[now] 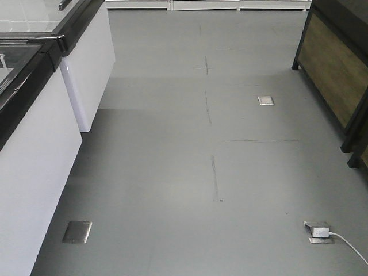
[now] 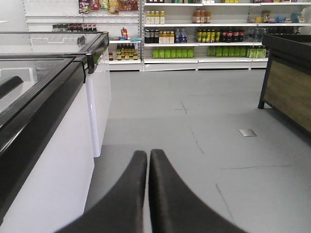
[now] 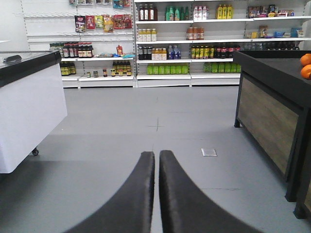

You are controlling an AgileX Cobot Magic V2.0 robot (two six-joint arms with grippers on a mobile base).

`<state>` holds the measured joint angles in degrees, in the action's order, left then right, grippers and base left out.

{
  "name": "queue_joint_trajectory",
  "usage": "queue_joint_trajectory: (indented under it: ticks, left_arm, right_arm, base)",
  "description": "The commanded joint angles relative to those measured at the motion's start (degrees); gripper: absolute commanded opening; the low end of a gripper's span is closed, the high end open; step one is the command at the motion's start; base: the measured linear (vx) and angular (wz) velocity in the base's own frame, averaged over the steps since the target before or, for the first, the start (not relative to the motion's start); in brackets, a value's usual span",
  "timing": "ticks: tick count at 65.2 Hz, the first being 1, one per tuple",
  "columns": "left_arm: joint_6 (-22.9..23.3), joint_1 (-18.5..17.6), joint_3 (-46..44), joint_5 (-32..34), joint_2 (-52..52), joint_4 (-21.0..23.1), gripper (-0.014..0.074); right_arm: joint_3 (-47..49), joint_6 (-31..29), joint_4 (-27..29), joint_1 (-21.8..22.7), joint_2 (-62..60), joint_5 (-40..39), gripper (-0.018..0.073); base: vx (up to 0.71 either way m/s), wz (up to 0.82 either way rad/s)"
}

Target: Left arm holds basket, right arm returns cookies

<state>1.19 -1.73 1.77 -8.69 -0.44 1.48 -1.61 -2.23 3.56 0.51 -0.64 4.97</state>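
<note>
My left gripper (image 2: 148, 154) is shut with nothing between its black fingers, pointing down a shop aisle beside a white chest freezer (image 2: 58, 145). My right gripper (image 3: 157, 156) is also shut and empty, pointing over the grey floor toward far shelves. The basket and the cookies are out of view in all three views. Neither arm shows in the front view.
White freezers with black rims (image 1: 34, 115) line the left side. A dark wooden display stand (image 1: 339, 75) stands at the right, with oranges (image 3: 305, 65) on top. Shelves of bottles (image 3: 184, 43) fill the back wall. Floor sockets (image 1: 76, 232) and a plugged white charger (image 1: 319, 232) lie on the grey floor.
</note>
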Motion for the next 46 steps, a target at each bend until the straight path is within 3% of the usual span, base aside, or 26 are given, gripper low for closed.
queue_joint_trajectory:
  ticks: [1,17,33,46]
  left_arm:
    - [-0.1,0.0,-2.1,5.8,-1.0,0.1,-0.0006]
    - [1.2,0.0,-6.1,2.1,-0.9,0.1,-0.0006]
    - [1.2,0.0,-11.3,3.4,-0.6,0.1,-0.0006]
    - [1.2,0.0,-19.0,0.4,6.4,-0.1,-0.0006]
  right_arm:
    - [-1.0,-0.6,-0.5,0.1,-0.7,-4.2,-0.0011]
    - [-1.0,-0.6,-0.5,0.1,-0.7,-4.2,-0.0011]
    - [-1.0,-0.6,-0.5,0.1,-0.7,-4.2,-0.0011]
    - [-1.0,-0.6,-0.5,0.1,-0.7,-4.2,-0.0011]
  base:
    - [0.00,0.00]
    - [0.00,0.00]
    - [0.00,0.00]
    - [0.00,0.00]
